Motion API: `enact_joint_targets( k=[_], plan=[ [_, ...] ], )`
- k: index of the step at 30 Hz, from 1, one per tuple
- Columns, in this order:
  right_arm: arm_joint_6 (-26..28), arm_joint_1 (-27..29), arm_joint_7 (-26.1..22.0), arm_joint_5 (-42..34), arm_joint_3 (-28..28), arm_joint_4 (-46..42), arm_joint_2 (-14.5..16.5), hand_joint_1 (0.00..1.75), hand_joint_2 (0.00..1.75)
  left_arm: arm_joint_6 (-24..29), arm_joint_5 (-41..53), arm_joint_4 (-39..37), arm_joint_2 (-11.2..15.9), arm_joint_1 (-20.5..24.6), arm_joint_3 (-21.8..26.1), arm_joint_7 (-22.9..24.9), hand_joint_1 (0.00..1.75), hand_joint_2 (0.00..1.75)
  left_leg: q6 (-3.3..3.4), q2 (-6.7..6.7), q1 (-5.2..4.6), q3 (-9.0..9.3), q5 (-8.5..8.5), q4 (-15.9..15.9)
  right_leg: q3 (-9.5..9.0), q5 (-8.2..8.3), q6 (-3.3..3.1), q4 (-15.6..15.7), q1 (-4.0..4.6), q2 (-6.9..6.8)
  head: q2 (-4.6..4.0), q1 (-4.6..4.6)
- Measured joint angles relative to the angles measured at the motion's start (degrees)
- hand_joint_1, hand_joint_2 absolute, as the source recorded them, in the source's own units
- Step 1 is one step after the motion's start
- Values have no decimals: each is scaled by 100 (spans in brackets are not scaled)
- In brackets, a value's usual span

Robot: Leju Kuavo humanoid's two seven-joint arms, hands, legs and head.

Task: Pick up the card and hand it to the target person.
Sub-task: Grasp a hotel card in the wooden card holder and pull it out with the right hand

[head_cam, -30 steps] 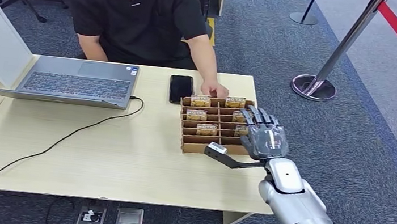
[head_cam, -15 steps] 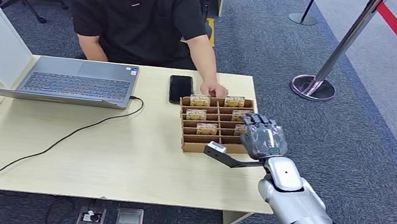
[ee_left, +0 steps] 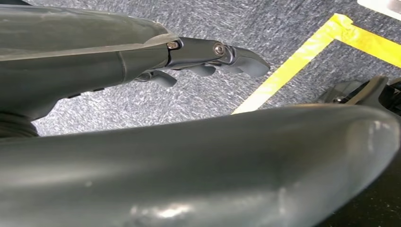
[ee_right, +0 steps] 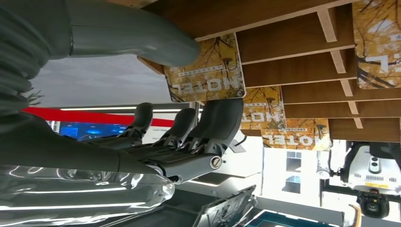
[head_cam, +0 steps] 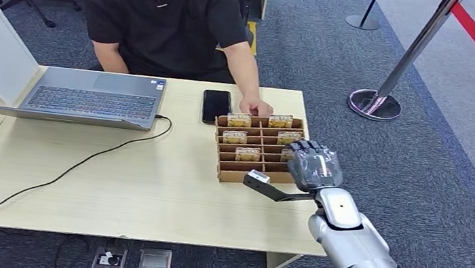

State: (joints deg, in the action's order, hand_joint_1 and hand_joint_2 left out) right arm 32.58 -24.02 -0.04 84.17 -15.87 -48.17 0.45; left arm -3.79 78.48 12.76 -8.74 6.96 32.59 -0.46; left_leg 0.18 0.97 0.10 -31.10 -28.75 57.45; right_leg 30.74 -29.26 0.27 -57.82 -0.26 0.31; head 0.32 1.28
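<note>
My right robot hand (head_cam: 313,165) is over the near right corner of the card tray (head_cam: 223,170), which sits on the worktop (head_cam: 113,180). My fingers (ee_right: 215,120) are curled down toward the card (ee_right: 205,71) in the slot under them. In the right wrist view my thumb (ee_right: 142,40) is on one side of that card and my fingers are on the other side, very close to it. I cannot tell if they squeeze the card yet (it looks like they are just about to). The card stands on its edge in its slot, and I think that is so a hand can pinch the top of it.

More cards (head_cam: 248,154) stand in the slots beside my robot hand and past it. Each one has its own slot, so I can take one and not bump the rest.

The person (head_cam: 167,16) sits on the far side of the worktop, across from me. One hand of theirs (head_cam: 256,107) rests at the far edge of the tray, beyond my fingers and to the left. I guess it holds the tray steady.

My left robot hand (ee_left: 198,56) hangs down by my side over the grey floor (ee_left: 189,19). It holds nothing. Its fingers are bent in a bit, and I cannot tell how far.
</note>
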Motion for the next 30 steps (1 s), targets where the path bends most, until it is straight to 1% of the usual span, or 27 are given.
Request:
enact_joint_targets(
  k=[2,6,10,12,14,15,19,23,27,30],
  plan=[
    [-50,1,1,1,0,1,3,117,175,0,-2,0,0,-1,0,1,0,0,0,0,0,0,0,0,0,0,0,0,0,0,0,0],
    [-142,12,3,5,0,1,7,134,175,1,-7,0,1,-3,0,-1,0,0,0,0,0,-2,0,0,1,0,0,0,0,0,0,3],
    [-153,-3,5,7,0,-10,13,140,175,1,-8,0,1,-4,0,-1,0,0,0,1,0,-2,0,0,2,0,0,0,0,0,0,2],
    [-155,1,4,7,0,-15,15,152,175,1,-8,0,1,-4,0,-1,0,0,0,0,0,-3,0,0,3,0,0,0,0,0,0,3],
    [-165,16,5,7,0,-16,21,168,175,0,-8,0,1,-4,0,-2,0,0,0,0,0,-4,0,0,4,0,0,0,0,1,0,2],
    [-177,22,8,9,0,-22,25,172,175,-2,-8,0,1,-4,0,-2,0,0,0,-1,0,-4,0,0,4,0,0,0,0,1,-1,2],
    [-244,49,31,19,2,-90,34,175,175,0,-7,0,1,-10,0,-43,0,0,0,-1,0,-4,1,0,4,0,0,0,0,1,-2,3],
    [-191,115,0,-8,31,-188,36,175,175,61,-8,0,1,-12,0,-291,0,175,0,0,0,-4,1,1,4,1,0,0,0,1,-1,1],
    [-76,207,-254,-290,93,-288,46,175,175,89,-2,0,1,-11,-22,-416,0,175,0,0,0,-12,1,0,10,0,0,0,0,0,-1,2],
    [24,298,-694,-932,188,-436,80,175,175,141,-40,0,1,-12,-35,-437,0,175,0,0,0,-19,1,0,17,0,0,0,0,0,-1,5]
  ],
)
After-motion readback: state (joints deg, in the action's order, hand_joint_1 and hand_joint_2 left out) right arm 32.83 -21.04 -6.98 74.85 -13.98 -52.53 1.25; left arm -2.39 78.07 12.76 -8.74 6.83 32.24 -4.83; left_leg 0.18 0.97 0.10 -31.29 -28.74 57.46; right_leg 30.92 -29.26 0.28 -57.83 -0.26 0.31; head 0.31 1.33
